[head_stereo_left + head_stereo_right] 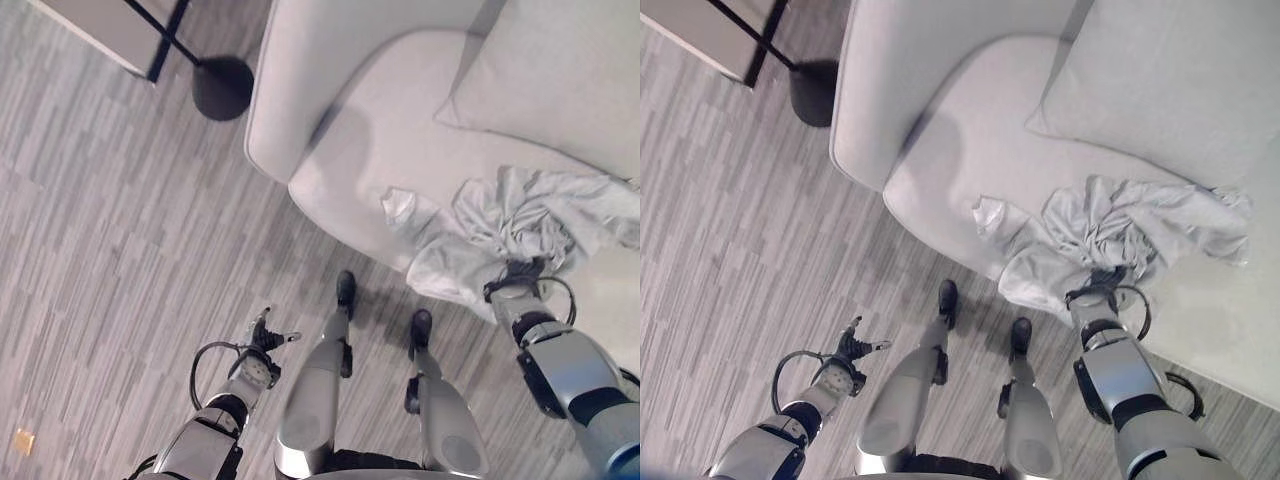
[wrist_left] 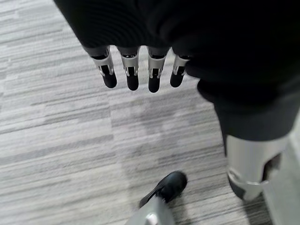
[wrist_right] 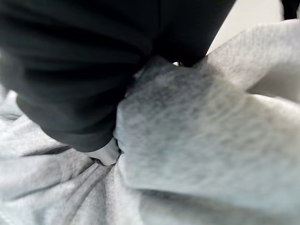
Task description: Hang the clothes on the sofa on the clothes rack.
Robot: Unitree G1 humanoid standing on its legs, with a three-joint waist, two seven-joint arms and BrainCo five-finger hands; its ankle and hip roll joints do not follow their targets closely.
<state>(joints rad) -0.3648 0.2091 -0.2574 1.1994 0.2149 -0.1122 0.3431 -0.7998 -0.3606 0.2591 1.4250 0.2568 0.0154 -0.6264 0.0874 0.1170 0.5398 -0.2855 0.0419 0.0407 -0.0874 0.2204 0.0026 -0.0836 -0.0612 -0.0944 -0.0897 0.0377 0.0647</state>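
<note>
Right hand (image 1: 520,272) is pressed into the grey garment (image 1: 520,215) at the sofa's near edge; its dark ribbed cover is seen at the cloth, w/ the fingers buried in the folds. In the right wrist view the cloth (image 3: 201,140) is bunched tight against the cover, but the fingers can't be made out, so whether cloth is pinched or merely touched cannot be told. Left hand (image 1: 268,338) is held low over the floor (image 1: 110,260), well apart from the sofa, fingers (image 2: 132,77) straight and relaxed, nothing carried.

Progress, judged: early. The garment is not yet lifted off the seat; nothing is hung. Left to do: grip to be secured, garment to be raised clear, carried to a rack, then draped or hooked. No rack can be identified w/ certainty; a dark round base w/ thin black bars (image 1: 222,86) is seen far left on the floor beside the sofa arm, but what it belongs to can't be told.

Garment: light grey, soft knit-looking fabric, crumpled in a heap w/ deep folds, spread rightward along the near part of the sofa seat (image 1: 370,150), one flap hanging over the front edge near the right hand. A pale cushion (image 1: 560,75) is propped at far right, just beyond the heap. Limp handling is to be expected; trailing ends are likely to drag when lifted.
</note>
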